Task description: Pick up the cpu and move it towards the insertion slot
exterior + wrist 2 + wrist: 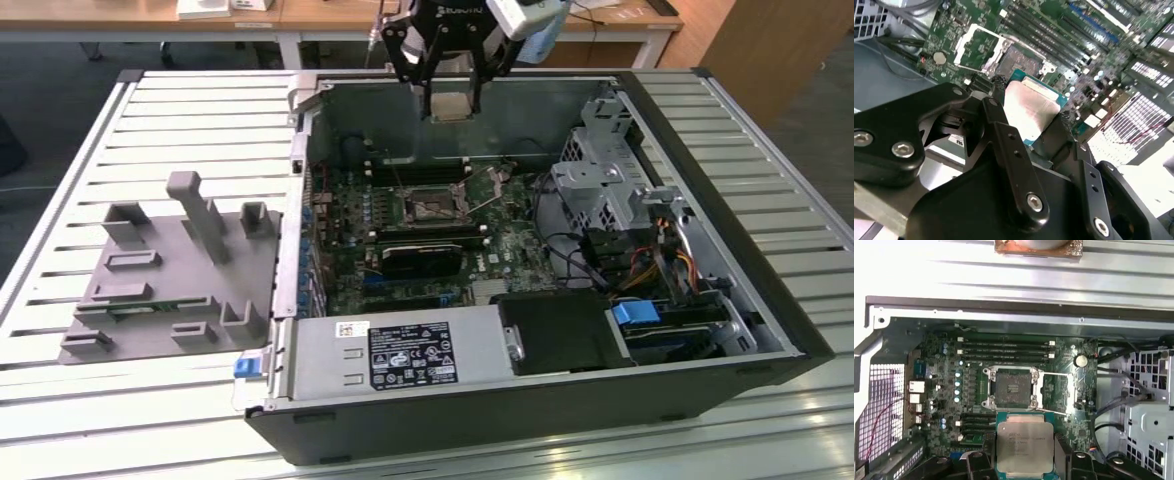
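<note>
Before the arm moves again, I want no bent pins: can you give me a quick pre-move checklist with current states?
1. The cpu is held in the gripper: ok.
2. Chip clear of the motherboard, held above the case: ok.
3. The insertion slot open, its frame swung aside: ok.
4. Nothing lying in the socket: ok.
5. Chip over the socket: not ok, offset in the first wrist view.
6. Chip's corner orientation matching the socket: cannot tell.
</note>
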Controlling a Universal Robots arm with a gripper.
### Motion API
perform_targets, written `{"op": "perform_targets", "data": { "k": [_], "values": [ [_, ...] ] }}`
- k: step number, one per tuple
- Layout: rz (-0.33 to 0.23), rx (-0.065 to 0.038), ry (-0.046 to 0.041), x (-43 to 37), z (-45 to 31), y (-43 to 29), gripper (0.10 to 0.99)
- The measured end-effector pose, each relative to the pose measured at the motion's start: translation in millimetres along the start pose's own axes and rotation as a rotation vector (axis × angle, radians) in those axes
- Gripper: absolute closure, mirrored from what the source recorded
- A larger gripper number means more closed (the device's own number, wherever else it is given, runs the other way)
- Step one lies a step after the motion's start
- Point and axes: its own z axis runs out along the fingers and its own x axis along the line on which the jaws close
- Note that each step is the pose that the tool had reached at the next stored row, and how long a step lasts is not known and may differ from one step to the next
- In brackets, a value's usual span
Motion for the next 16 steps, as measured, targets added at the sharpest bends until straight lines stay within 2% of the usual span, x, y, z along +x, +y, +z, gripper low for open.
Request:
{"op": "perform_targets", "data": {
  "k": [3, 9, 16],
  "values": [
    [0.0, 0.004, 0.0017, -0.6, 2.4, 8.9, 0.545],
    [0.0, 0.01, 0.0056, -3.0, 6.1, 21.3, 0.545],
    [0.0, 0.01, 0.0057, -3.4, 6.3, 22.9, 0.545]
  ]
}}
